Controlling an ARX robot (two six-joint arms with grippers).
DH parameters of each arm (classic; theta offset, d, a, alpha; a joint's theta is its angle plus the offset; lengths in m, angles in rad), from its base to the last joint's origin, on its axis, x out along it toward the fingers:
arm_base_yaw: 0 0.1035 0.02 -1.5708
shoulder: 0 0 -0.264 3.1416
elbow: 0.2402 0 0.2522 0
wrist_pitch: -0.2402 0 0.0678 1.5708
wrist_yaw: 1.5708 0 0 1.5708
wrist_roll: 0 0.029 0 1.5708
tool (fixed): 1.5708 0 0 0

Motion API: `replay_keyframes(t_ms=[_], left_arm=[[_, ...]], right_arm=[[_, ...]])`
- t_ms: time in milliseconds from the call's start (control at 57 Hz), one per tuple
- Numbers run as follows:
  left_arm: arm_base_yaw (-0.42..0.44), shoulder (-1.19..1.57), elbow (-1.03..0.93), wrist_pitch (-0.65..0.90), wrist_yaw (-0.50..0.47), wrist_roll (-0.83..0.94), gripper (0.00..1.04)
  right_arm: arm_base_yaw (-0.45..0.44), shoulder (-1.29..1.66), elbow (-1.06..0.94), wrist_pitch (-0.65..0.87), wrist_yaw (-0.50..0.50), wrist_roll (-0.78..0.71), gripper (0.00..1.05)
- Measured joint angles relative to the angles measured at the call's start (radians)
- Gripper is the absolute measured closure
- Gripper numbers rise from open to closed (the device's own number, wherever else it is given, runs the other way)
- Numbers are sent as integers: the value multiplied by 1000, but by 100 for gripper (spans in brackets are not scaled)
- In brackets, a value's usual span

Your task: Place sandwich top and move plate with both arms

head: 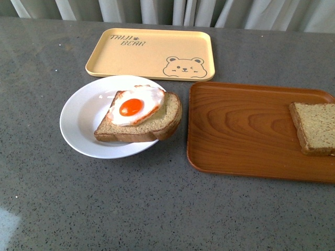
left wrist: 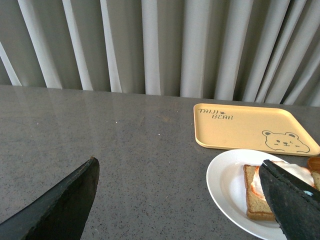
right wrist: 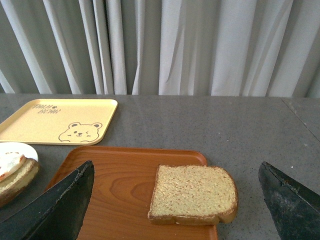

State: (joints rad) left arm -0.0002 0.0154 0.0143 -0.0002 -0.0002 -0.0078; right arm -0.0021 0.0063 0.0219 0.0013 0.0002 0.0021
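Left hand (left wrist: 180, 162): I read it as spread wide and holding nothing. It hangs over the grey counter (head: 157, 209). In the left wrist view one black tip overlaps the near edge of the plate (left wrist: 225, 185) without visible contact.

Right hand (right wrist: 176, 164): also spread wide and holding nothing. In the right wrist view the sandwich top (right wrist: 192, 192) lies between its two tips, with clear gaps on both sides. I cannot tell its height above the slice. Neither hand appears in the front view.

Sandwich top: lies flat on the brown wooden tray (head: 235, 130), at the tray's right end, well apart from the plate.

Plate: sits on the counter just left of the wooden tray; I see a narrow gap between them. It carries a second bread slice (head: 138, 125) with a fried egg (head: 133, 106) on top, and that slice overhangs the plate rim on the tray side.

Yellow bear-print tray (head: 146, 52): lies behind the plate, near the pale curtain (right wrist: 200, 45), with nothing on it.
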Motion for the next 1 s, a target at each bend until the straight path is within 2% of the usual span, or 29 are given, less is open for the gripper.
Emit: replay_keyframes(t_ms=[789,806,859,912,999], left_arm=[[0,0,0,0,0,0,9],[0,0,0,0,0,0,9],[0,0,0,0,0,0,9],[0,0,0,0,1,0,9],[0,0,0,0,0,0,9]], right_arm=[[0,0,0,0,0,0,9],[-1,5,3,-7,-8,5,9],[-41,79,59,-158,-105,18,9],[-124,216,131,-288,-204,12,9],[-271,390,190,-274,-314,-23,9]])
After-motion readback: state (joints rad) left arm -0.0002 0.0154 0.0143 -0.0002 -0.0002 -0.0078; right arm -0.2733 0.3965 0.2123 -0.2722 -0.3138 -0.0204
